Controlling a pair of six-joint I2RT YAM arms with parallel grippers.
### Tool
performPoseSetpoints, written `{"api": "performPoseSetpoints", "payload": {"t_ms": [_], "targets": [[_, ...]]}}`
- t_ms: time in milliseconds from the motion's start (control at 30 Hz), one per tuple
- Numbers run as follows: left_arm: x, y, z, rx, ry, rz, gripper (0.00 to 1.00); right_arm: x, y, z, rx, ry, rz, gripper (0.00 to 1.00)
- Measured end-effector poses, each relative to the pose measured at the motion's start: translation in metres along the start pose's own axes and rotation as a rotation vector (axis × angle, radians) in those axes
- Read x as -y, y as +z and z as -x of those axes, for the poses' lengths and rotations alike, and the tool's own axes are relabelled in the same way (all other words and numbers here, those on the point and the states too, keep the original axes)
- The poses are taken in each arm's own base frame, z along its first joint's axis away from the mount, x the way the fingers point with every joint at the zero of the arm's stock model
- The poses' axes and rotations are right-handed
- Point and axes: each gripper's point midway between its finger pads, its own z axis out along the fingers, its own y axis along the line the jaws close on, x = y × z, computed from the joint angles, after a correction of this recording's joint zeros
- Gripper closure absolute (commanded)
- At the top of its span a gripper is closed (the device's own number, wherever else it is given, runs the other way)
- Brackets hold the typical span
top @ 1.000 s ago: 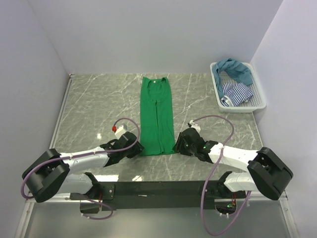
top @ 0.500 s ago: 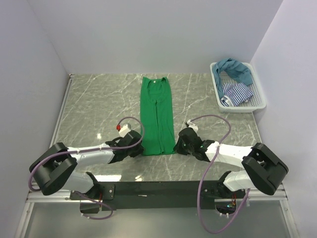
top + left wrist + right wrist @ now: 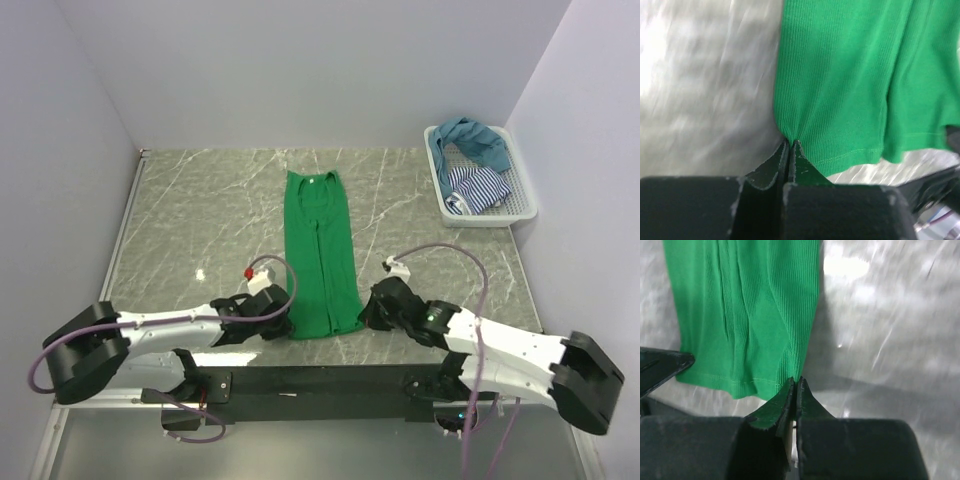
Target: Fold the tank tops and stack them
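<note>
My left gripper (image 3: 790, 146) pinches the bright green ribbed fabric tank top (image 3: 320, 250) at its near-left hem corner | my right gripper (image 3: 795, 385) pinches the near-right corner | top lies lengthwise on the grey marble table (image 3: 200, 200)

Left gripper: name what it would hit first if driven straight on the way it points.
The bright green ribbed tank top: the left gripper pinches its hem corner, so the fabric would likely bunch.

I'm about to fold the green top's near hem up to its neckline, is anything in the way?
Nothing visible is. The green top lies stretched out with nothing on it. The white basket holding the teal top and striped top sits apart at the far right corner of the table.
</note>
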Motion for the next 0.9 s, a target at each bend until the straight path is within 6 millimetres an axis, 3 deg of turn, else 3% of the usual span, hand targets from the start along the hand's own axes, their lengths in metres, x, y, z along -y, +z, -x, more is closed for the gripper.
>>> {"api": "performPoseSetpoints", "payload": {"t_ms": [200, 333, 433, 567, 733, 900], "targets": [[-0.019, -0.029, -0.034, -0.086, 0.069, 0.053, 1.0, -0.013, -0.03, -0.023, -0.03, -0.028, 0.084, 1.0], [-0.029, -0.039, -0.038, -0.095, 0.076, 0.085, 0.99, -0.013, -0.033, -0.03, -0.054, -0.05, 0.084, 1.0], [-0.03, -0.04, -0.033, -0.077, 0.082, 0.101, 0.99, -0.01, -0.03, -0.03, -0.069, -0.081, 0.03, 1.0], [-0.018, -0.039, -0.023, -0.047, 0.096, 0.126, 0.99, -0.022, -0.026, -0.016, -0.054, -0.115, -0.004, 1.0], [0.001, -0.034, -0.001, 0.017, 0.095, 0.13, 0.99, -0.038, -0.019, 0.009, -0.009, -0.145, -0.033, 1.0], [0.004, -0.027, 0.029, 0.076, 0.068, 0.152, 1.0, -0.041, -0.007, 0.027, 0.009, -0.168, -0.082, 1.0]]}}
